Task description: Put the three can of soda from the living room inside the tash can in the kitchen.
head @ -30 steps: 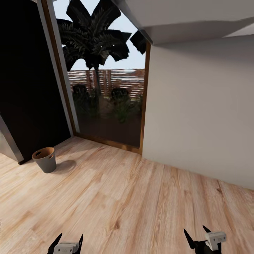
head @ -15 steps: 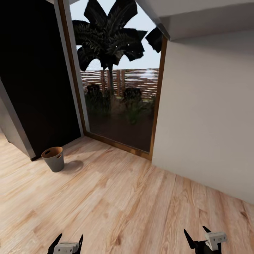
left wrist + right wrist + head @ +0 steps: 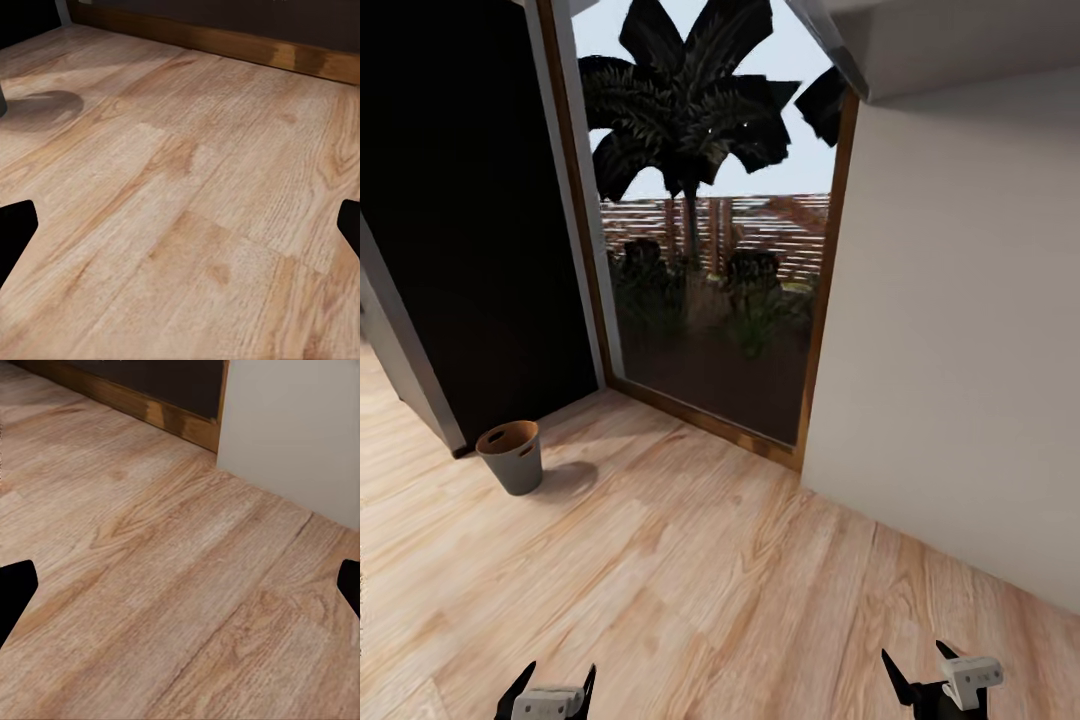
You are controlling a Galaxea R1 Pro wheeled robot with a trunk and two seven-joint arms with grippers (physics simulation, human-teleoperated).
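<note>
Left gripper [image 3: 553, 682] at 7 o'clock in the head view: fingers [image 3: 523, 682] spread wide, nothing between them. Right gripper [image 3: 920, 670] at 5 o'clock: fingers [image 3: 894, 676] likewise parted and empty. Both hang over bare wood floor [image 3: 700, 580]. Tash can [image 3: 512, 456] stands upright at 9 o'clock, well apart from both grippers, just beside a dark cabinet [image 3: 470, 220]. Glass door [image 3: 710, 250] at 12 o'clock, palm tree [image 3: 690, 100] beyond; white wall [image 3: 960, 330] at 3 o'clock.

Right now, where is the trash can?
In the head view the tash can stands upright on the wood floor at the left, beside the dark cabinet and left of the glass door.
</note>
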